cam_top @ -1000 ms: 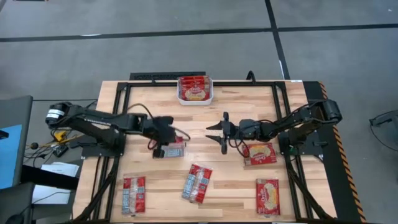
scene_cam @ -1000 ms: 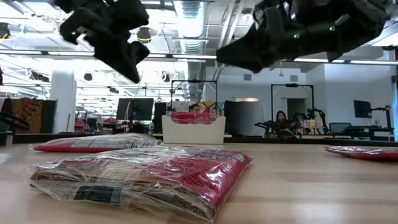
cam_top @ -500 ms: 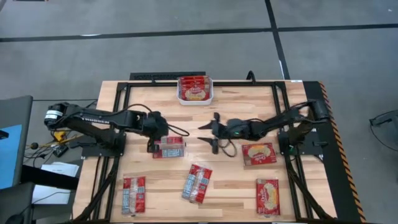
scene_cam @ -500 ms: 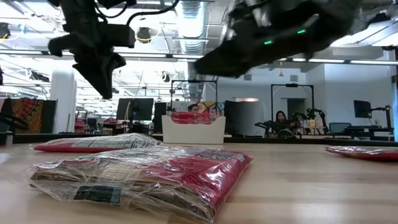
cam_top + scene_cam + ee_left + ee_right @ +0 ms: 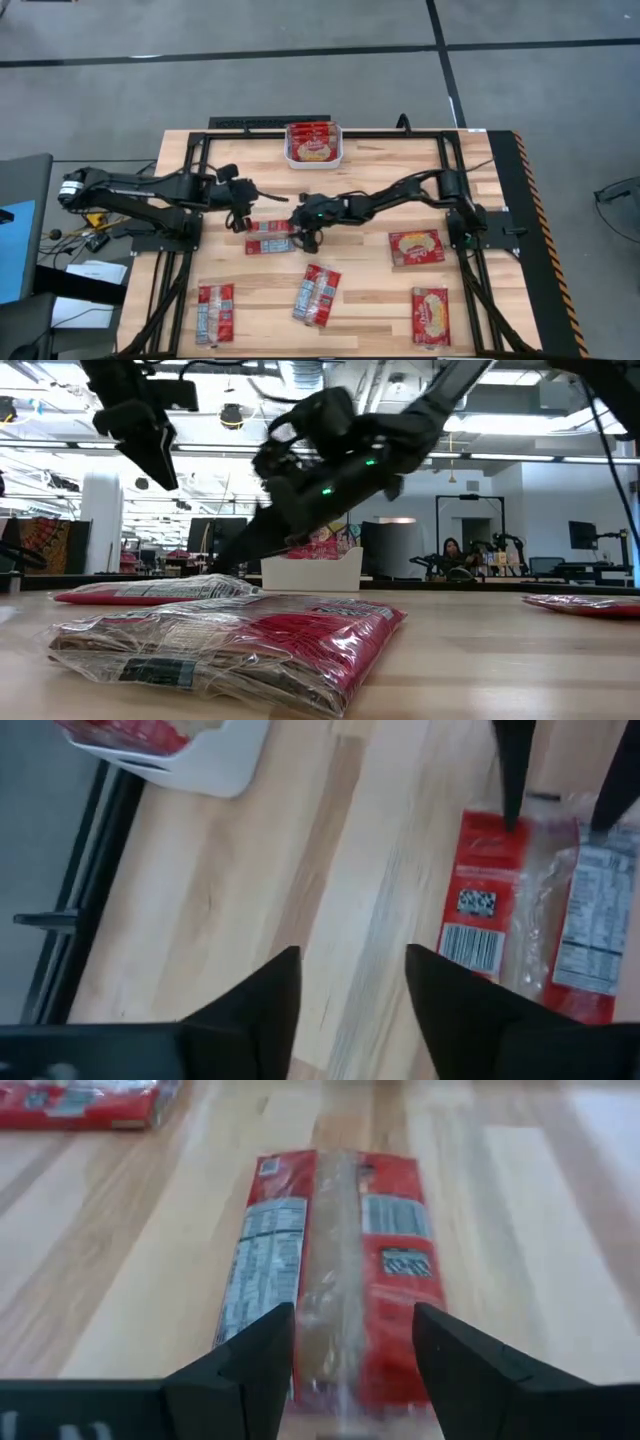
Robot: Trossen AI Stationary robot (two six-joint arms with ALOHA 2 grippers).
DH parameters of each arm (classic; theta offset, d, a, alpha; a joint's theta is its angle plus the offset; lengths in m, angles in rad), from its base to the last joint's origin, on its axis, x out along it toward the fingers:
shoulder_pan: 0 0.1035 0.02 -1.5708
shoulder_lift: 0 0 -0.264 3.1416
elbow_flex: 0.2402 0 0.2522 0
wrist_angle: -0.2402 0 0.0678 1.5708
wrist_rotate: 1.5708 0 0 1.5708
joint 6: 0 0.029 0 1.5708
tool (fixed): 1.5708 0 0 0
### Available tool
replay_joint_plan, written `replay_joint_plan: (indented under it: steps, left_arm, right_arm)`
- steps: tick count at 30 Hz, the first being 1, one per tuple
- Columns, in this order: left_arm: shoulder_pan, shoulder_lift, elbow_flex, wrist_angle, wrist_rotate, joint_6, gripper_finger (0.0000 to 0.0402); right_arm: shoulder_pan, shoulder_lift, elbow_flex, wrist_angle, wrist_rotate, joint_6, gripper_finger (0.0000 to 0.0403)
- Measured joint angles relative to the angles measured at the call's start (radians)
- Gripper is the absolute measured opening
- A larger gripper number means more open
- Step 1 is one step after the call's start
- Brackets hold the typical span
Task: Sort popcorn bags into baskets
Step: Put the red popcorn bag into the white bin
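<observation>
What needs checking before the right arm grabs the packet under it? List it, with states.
1. Right gripper fingers apart: ok.
2. Packet lined up between those fingers: ok, it lies lengthwise just ahead of them, back side up.
3. Left gripper clear of the packet: ok, it is open and off to the side.
4. Packet free of other packets: ok, it lies alone on the table.
5. Room in the basket: cannot tell, it already holds packets.
6. Fingers low enough to grip: cannot tell.

- We see five red popcorn bags (image 5: 271, 237) lying flat, scattered on the table.
- The white basket (image 5: 312, 160) holds more red packets at the far edge.
</observation>
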Motion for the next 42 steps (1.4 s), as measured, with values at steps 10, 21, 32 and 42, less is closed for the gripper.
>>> replay_joint_plan:
  steps: [10,21,32,42]
  left_arm:
    - [0.000,-0.058,-0.001,-0.013,0.001,-0.020,0.0226]
    - [0.001,-0.052,-0.022,-0.024,0.003,-0.019,0.0224]
    - [-0.037,-0.052,-0.097,0.054,0.122,0.102,0.0223]
    - [-0.128,-0.039,-0.472,0.791,0.116,0.386,0.0223]
  right_arm:
    - [-0.003,0.141,0.234,-0.327,-0.040,0.024,0.0200]
    - [-0.039,0.081,0.252,-0.517,-0.090,0.049,0.0010]
    - [-0.177,-0.109,0.044,-0.465,-0.431,0.139,0.0004]
    - [-0.214,-0.186,-0.172,-0.446,-0.308,0.203,0.0012]
